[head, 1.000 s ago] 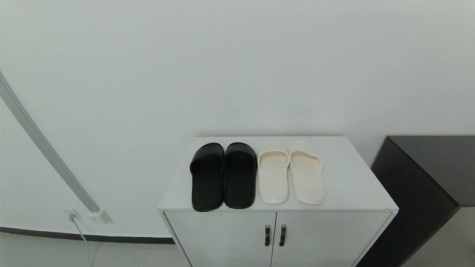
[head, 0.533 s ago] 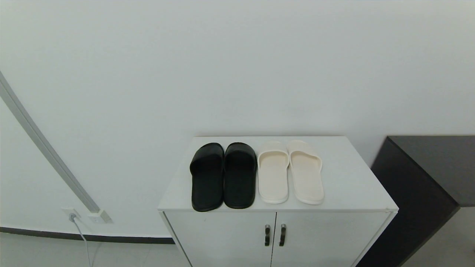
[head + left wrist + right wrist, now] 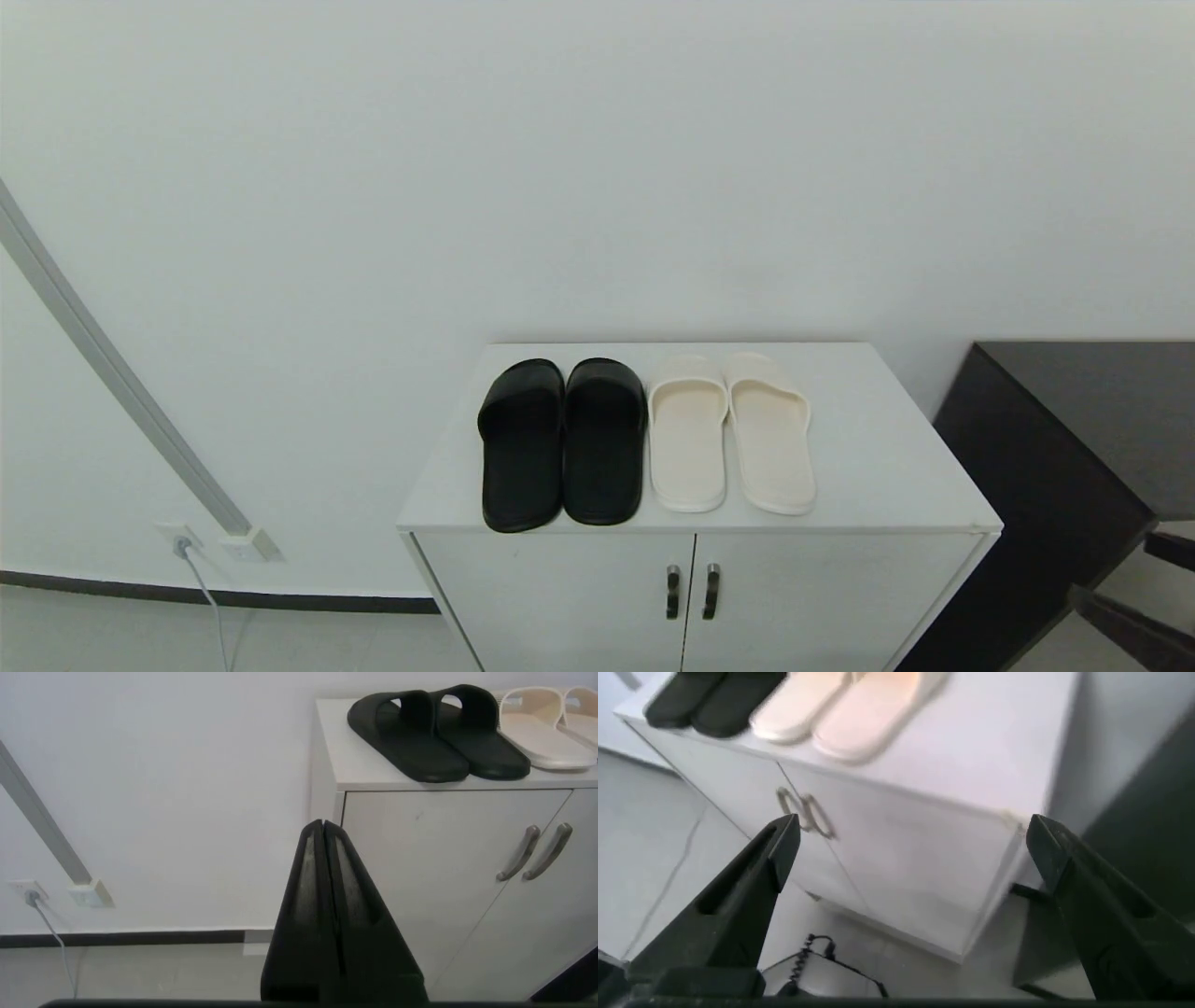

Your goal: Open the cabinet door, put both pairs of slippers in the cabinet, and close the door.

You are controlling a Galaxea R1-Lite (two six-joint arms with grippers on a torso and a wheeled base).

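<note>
The black pair [image 3: 523,457] and cream pair [image 3: 686,439] lie atop the closed cabinet [image 3: 887,467], likely light and bendy, best pinched at the strap; the left gripper [image 3: 322,826] has its jaws pressed together, the right gripper [image 3: 912,826] has them wide.

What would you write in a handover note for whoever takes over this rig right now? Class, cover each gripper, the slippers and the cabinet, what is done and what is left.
Left gripper: jaws shut on nothing, in front of the cabinet, toward its left side.
Right gripper: jaws wide open, empty, off the cabinet's right front corner.
Black slippers and cream slippers: side by side on the cabinet top, black pair on the left.
Cabinet doors: both shut; handles meet at the middle.
Done: nothing.
Left: open a door, put both pairs inside, close it.
</note>
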